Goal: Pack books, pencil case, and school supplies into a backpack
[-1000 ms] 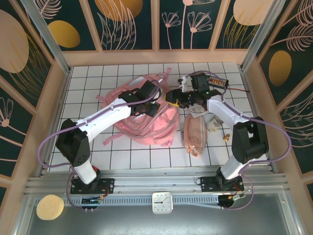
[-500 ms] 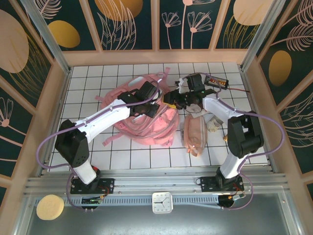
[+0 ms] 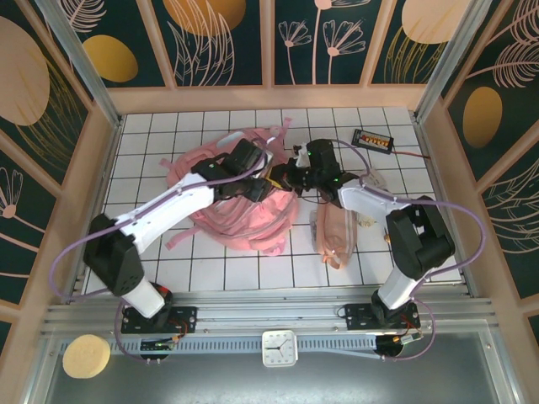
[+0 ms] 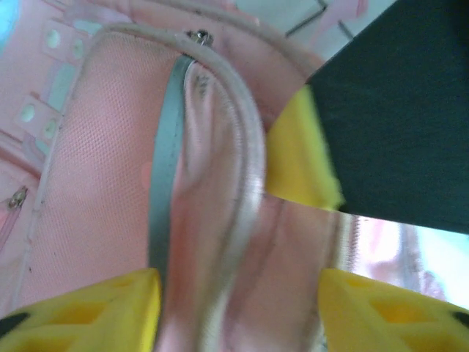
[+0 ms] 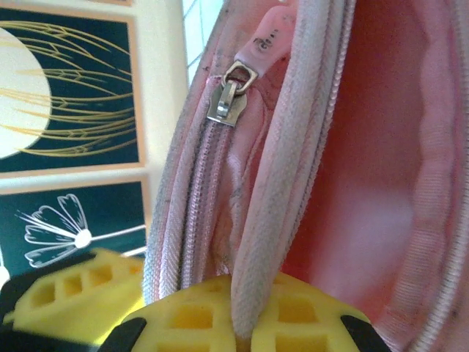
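Just beside backpack [image 3: 253,227], pencil case [image 3: 335,231].

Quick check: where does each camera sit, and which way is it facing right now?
Top external: above and behind the bases, looking down at the table; both arms reach the backpack.
Left wrist: close on backpack fabric; left gripper open at bottom.
Right wrist: close on the zipper; right gripper shut on the backpack's rim.
Shared: the backpack.

A black device [image 3: 371,140], clock [image 3: 279,348], perhaps a sponge [image 3: 86,356].
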`<state>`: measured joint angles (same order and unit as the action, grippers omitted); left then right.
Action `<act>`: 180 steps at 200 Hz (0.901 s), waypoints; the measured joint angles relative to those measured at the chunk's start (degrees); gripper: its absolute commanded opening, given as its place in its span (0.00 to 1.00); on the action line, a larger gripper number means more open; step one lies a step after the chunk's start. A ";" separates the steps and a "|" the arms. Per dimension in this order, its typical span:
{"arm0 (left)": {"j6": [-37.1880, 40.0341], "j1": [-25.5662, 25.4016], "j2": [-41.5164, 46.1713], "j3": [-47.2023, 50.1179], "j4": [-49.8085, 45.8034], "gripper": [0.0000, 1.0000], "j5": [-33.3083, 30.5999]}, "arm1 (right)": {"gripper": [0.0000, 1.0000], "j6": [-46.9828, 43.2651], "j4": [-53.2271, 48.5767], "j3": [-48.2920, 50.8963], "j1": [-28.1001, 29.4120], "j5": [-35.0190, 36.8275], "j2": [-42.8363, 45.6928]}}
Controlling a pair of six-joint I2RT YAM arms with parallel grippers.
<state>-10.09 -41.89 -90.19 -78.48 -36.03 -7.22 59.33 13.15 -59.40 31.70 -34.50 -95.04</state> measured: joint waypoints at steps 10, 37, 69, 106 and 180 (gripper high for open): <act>-3.56 0.00 4.42 2.58 0.79 0.71 0.61 | 0.00 2.21 1.53 0.00 1.55 2.10 0.44; -16.09 0.00 16.11 10.64 4.44 0.65 3.34 | 0.00 5.16 2.36 -0.59 4.70 6.88 0.66; -33.38 -0.02 25.51 24.30 11.37 0.54 8.92 | 0.00 5.46 -0.66 -5.09 6.01 9.33 0.07; -43.47 -0.07 28.11 31.74 13.55 0.52 9.99 | 0.00 5.31 -2.97 -7.87 6.51 9.88 -0.61; -44.85 -0.07 20.41 26.99 15.17 0.51 11.04 | 0.00 5.11 -4.44 -8.09 7.15 10.71 -0.66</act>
<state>-54.94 -41.95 -69.78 -51.48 -20.86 3.81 64.45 8.71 -67.48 38.85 -23.79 -95.70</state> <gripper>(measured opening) 0.511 0.083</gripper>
